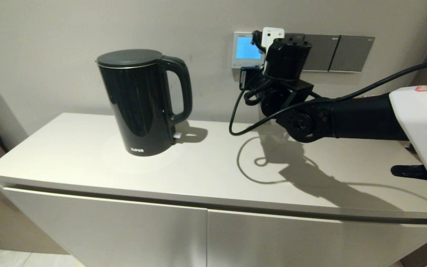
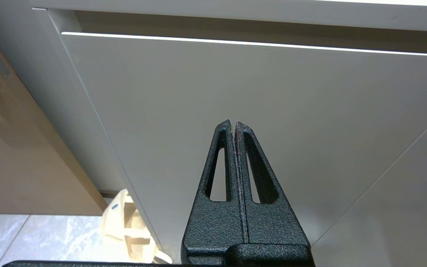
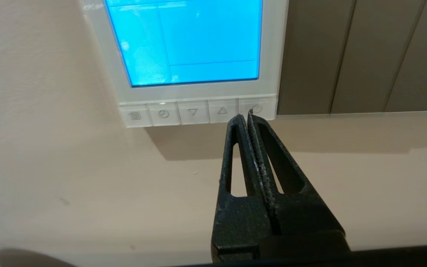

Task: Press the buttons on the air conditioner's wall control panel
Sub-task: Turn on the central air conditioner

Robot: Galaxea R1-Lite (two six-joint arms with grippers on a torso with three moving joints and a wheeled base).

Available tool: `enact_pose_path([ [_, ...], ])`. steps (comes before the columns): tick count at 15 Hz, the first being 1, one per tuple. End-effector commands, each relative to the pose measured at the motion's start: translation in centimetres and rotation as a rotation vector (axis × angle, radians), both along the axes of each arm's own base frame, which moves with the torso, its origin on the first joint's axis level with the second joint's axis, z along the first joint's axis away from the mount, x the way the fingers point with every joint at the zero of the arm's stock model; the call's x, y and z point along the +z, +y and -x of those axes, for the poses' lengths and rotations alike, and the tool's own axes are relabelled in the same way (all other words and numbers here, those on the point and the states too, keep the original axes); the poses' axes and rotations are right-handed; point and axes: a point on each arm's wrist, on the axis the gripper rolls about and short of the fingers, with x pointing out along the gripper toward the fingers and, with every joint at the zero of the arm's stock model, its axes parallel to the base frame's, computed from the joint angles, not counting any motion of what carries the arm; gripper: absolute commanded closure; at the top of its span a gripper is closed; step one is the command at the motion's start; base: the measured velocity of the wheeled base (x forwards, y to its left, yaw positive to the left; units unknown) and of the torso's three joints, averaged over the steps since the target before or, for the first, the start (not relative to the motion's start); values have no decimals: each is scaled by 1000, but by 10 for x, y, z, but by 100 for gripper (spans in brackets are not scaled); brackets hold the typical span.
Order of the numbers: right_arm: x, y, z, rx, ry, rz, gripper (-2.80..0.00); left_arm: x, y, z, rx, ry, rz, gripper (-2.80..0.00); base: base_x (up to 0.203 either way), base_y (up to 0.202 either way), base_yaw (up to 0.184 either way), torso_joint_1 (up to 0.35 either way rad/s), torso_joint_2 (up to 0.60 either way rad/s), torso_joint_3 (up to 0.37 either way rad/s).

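Observation:
The white wall control panel (image 1: pixel 240 50) hangs on the wall with its screen lit blue; the right wrist view shows it close up (image 3: pixel 272 55). A row of pale buttons (image 3: pixel 193 112) runs along its lower edge. My right gripper (image 3: pixel 245 115) is shut and empty. Its tips sit at the lower edge of the button at the end of the row nearest the dark switch plates, the one with a circle mark (image 3: pixel 260 106); I cannot tell if they touch it. In the head view the right wrist (image 1: pixel 285 59) hides the panel's right part. My left gripper (image 2: pixel 233 123) is shut and empty, low before the cabinet door.
Dark grey switch plates (image 1: pixel 337 53) sit right beside the panel. A black electric kettle (image 1: pixel 141 100) stands on the white cabinet top (image 1: pixel 206 167), left of the arm. A black cable (image 1: pixel 237 111) loops down from the wrist. A cream object (image 2: pixel 124 226) lies on the floor.

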Motion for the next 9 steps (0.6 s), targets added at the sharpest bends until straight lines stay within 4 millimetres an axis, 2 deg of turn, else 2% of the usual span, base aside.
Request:
enact_pose_path([
  [1,-1,-2,-4,-11,1,1,0,0,0,0,0,0,0,0,0,0,0,0,0,0],
  [9,-5,0,-11,-7,0,4,0,0,0,0,0,0,0,0,0,0,0,0,0,0],
])
